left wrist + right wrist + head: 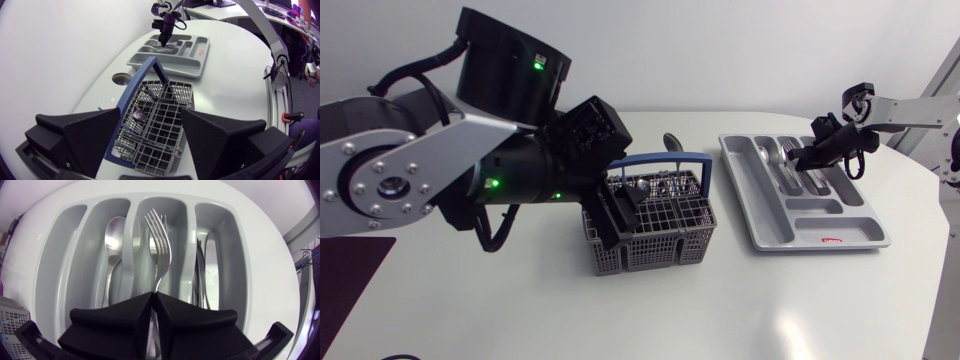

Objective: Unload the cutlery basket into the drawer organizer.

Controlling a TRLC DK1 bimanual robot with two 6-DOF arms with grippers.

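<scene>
The cutlery basket is a matt grey plastic lattice with a smooth blue plastic handle, and the drawer organizer is moulded grey plastic, smooth, with a soft sheen along its dividers. The fork and spoon are polished metal, bright and mirror-like, and the pieces in the basket look like the same shiny metal, though the lattice hides most of them. The left gripper and right gripper have matt black fingers with a fine grain, and the table is smooth, white and faintly glossy.
</scene>
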